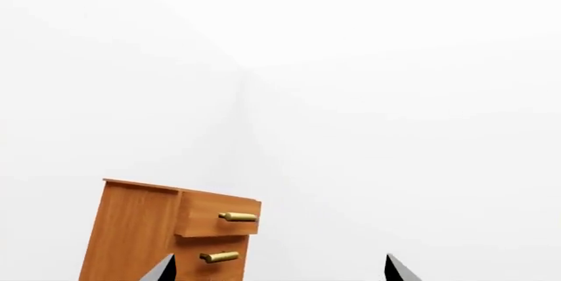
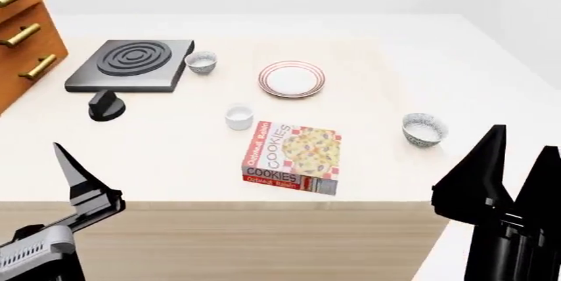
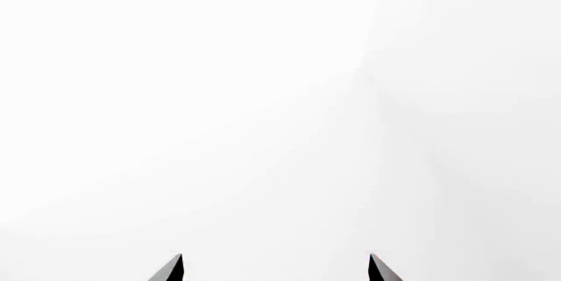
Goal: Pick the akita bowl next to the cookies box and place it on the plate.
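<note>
A speckled akita bowl (image 2: 424, 129) stands upright on the table, a short way right of the red-and-white cookies box (image 2: 292, 157). A twin speckled bowl (image 2: 201, 62) sits farther back beside the stove. The red-ringed white plate (image 2: 292, 79) lies behind the box, with nothing on it. My right gripper (image 2: 521, 156) hovers at the near right, below the akita bowl and off the table's corner; in its wrist view it (image 3: 275, 266) is open with only white in front. My left gripper (image 1: 280, 268) is open and holds nothing, and one of its fingers (image 2: 77, 177) rises at the near left.
A black stove (image 2: 131, 64) and its loose knob (image 2: 106, 105) occupy the back left. A plain white ramekin (image 2: 238, 116) stands just behind the box. A wooden drawer cabinet (image 2: 22, 31) with brass handles borders the left edge and shows as the cabinet (image 1: 140, 228) in the left wrist view.
</note>
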Robot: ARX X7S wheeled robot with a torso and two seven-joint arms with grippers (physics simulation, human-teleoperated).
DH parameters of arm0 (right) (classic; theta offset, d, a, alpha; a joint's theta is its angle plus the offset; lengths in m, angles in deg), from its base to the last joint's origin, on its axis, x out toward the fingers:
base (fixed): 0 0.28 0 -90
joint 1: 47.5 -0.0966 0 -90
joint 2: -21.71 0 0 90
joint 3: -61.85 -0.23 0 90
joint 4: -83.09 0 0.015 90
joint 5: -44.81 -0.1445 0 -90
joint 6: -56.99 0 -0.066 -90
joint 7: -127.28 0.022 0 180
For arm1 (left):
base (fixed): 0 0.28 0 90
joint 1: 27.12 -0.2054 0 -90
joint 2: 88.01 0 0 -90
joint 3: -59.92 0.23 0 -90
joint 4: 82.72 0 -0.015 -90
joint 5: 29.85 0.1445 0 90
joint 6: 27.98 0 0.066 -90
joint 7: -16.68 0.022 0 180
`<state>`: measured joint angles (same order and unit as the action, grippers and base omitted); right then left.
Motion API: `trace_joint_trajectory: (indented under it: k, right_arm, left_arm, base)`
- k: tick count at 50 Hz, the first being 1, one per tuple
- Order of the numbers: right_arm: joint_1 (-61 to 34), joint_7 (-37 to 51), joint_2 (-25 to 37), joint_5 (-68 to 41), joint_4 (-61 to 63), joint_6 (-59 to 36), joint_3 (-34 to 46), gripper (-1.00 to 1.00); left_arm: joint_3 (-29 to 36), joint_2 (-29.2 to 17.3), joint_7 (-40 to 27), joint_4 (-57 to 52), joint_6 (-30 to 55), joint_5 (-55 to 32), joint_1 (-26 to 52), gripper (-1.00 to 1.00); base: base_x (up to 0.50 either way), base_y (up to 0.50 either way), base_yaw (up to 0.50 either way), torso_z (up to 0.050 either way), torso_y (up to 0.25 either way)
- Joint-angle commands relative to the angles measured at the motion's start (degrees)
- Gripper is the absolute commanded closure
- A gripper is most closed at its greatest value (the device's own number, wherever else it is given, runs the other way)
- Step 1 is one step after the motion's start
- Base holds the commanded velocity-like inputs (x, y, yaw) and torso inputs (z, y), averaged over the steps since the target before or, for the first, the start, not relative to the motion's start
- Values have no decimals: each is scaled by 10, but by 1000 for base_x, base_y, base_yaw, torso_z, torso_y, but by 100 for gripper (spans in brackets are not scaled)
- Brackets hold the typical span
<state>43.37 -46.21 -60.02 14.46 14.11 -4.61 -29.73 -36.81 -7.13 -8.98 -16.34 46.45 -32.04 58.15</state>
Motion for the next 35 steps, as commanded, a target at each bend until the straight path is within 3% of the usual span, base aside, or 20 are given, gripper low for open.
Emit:
trace_joint_trajectory:
  k: [1, 11, 35]
  right_arm:
    - [2, -18, -1, 9, 0, 5, 1, -100]
    - [4, -18, 9, 34, 8, -3, 17, -100]
    - [9, -22, 21, 55, 9, 6, 35, -100]
  left_arm:
    - [-7, 4, 7, 1, -7, 7, -2, -100]
    - [-3, 0, 2, 1, -8, 5, -2, -100]
    - [9, -11, -6, 0, -6, 3, -4, -100]
  base:
    - [0, -500, 0, 0, 0]
    - [0, -150, 0, 0, 0]
    - [500, 0, 0, 0, 0]
